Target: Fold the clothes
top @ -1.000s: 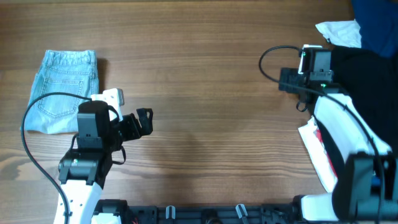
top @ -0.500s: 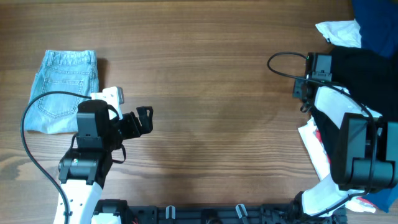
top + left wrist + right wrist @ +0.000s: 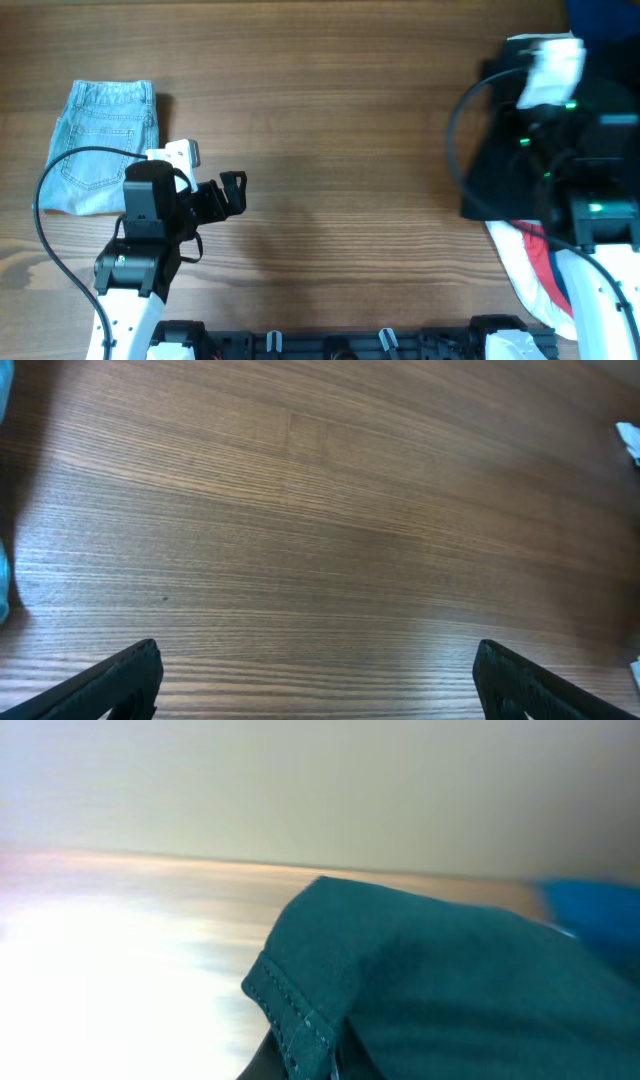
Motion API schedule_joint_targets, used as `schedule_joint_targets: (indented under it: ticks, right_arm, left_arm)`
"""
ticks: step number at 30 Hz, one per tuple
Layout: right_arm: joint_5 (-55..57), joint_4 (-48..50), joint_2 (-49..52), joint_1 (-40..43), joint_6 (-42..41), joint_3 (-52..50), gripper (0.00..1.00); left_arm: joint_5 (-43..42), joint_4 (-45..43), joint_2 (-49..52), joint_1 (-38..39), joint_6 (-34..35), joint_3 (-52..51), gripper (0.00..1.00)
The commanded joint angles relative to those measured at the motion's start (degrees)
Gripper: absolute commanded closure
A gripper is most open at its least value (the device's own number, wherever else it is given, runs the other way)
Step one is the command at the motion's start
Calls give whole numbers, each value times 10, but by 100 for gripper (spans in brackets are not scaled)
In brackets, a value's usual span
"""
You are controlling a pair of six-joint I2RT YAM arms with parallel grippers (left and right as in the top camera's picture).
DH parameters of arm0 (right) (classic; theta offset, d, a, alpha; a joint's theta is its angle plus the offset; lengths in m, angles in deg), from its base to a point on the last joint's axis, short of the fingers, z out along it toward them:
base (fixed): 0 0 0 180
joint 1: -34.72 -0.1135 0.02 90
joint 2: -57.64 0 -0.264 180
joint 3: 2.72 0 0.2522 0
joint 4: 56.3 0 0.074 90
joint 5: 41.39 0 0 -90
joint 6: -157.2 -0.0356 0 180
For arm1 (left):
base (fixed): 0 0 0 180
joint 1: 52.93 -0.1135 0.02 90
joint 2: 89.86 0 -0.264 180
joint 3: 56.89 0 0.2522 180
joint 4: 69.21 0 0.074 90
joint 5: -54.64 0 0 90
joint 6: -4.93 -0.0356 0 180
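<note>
Currently one denim garment point(image 3: 105, 145) lies folded on the surface point(image 3: 350, 150). The right claw point(image 3: 548, 80) apparently pinches the black garment point(image 3: 495, 170), raised but unfolded; the left claw point(image 3: 228, 195) is spread, idle.

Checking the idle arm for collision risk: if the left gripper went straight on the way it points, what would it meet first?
Likely only the bare table. The open left gripper tilts down toward it with nothing lying ahead, though depth is unclear.

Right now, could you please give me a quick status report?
Left gripper open, near folded jeans. Right gripper shut on black garment, held up above the heap. Nothing in the way mid-table.
</note>
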Motion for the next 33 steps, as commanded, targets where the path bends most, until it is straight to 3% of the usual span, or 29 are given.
schedule_joint_targets:
  ticks: [1,5,7,8,10,14,21,24,28,33]
  right_arm:
    - [-127,35,25,-117,-12,3,96]
    - [-72,120,122,-210,-42,3,94]
    - [-61,181,177,-233,-72,3,83]
    - [-59,219,208,-240,-91,3,70]
    - [-58,268,252,-242,-106,3,0]
    - [21,231,253,-219,-146,4,0]
    - [159,-9,54,-118,-145,4,0]
    - [160,-105,-10,-67,-145,4,0]
    - [160,-152,-33,-37,-144,4,0]
    - [159,-173,-31,-31,-145,4,0]
  left_arm:
    - [-19,-2,1,4,5,11,0]
    - [-26,-2,1,4,5,11,0]
    - [-26,-2,1,4,5,11,0]
    - [-26,-3,1,4,5,11,0]
    - [-26,-6,1,4,5,11,0]
    - [-31,-6,1,4,5,11,0]
    - [-112,-14,7,8,6,11,0]
    - [-119,14,38,40,53,11,0]
    - [-120,24,98,101,110,11,0]
    - [-120,-21,227,198,262,11,0]
